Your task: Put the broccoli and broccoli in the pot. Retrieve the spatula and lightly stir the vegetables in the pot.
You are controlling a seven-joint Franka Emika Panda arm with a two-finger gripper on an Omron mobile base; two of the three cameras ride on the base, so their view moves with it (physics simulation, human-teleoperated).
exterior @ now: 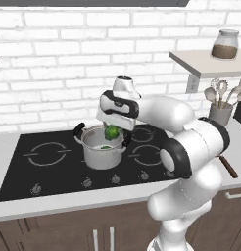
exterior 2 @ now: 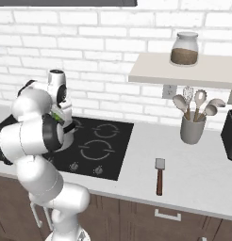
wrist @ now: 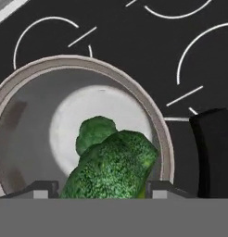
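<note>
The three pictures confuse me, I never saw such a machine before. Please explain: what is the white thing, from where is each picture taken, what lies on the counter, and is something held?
The white thing is a robot arm that ends in a two-finger gripper. Two pictures come from cameras on its base, behind it to the left and to the right, so they show one kitchen from two sides. The third camera sits on the hand and looks straight down along the fingers.

On the black cooktop stands a steel pot. One broccoli floret already lies inside it. The gripper holds the second floret between its fingers, just above the pot's opening.

Further right on the counter lies a spatula with a brown handle, beside a grey cup of utensils. A jar stands on the shelf above.
</note>
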